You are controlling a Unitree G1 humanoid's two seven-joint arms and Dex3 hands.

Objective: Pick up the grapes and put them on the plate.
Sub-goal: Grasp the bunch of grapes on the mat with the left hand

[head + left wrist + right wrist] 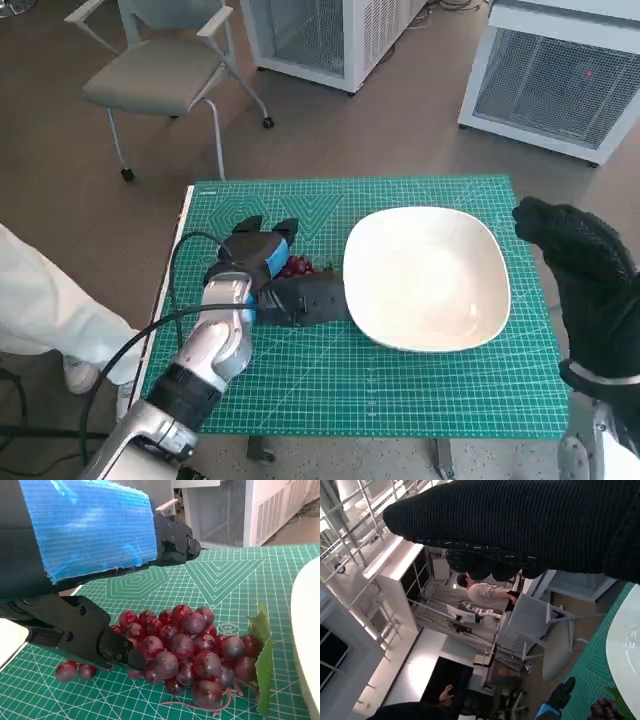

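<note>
The left hand (262,262) lies low on the green worktop (400,390), its black fingers (107,647) spread by the grapes (187,647) and touching the bunch, not clasping it. The grapes sit just left of the white plate (428,276). The gloved right hand (580,265) hovers beside the plate, holding nothing, fingers loosely apart.

One grape bunch (298,267), one plate (428,277), one chair (160,62).
</note>
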